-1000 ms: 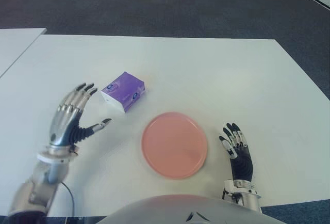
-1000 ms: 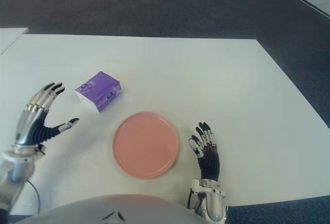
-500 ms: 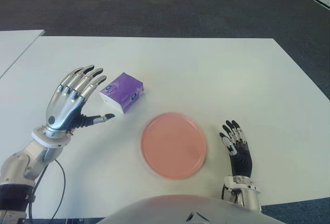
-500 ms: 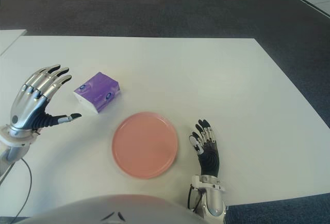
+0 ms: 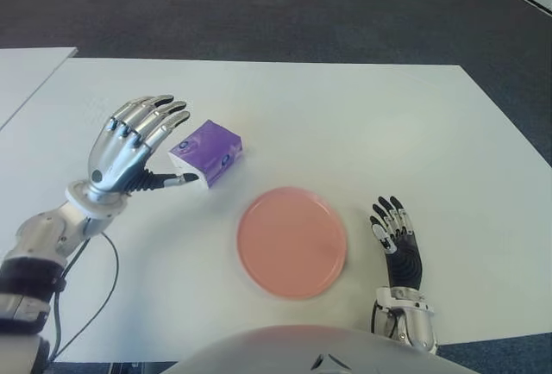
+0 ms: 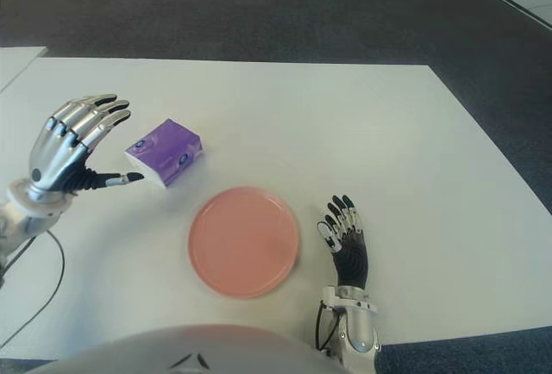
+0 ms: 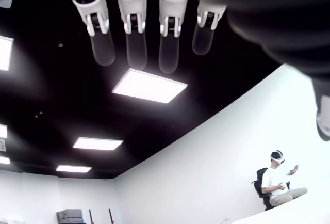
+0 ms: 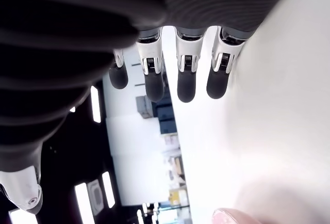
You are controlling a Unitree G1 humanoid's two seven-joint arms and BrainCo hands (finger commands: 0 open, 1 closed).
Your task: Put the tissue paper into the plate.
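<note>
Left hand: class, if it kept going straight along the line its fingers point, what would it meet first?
Most likely nothing on the table, as the purple tissue pack is off to the thumb side of the open left hand; height above the table is unclear.

Bare white table (image 5: 371,124) all along the far side and right. Only a narrow strip of bare top between purple tissue pack (image 5: 207,152) and round pink plate (image 5: 291,241). Spread left hand (image 5: 129,146) just beside the pack's left side.

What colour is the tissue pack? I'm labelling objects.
Purple with a white end, the tissue pack shows best in the left eye view.
</note>
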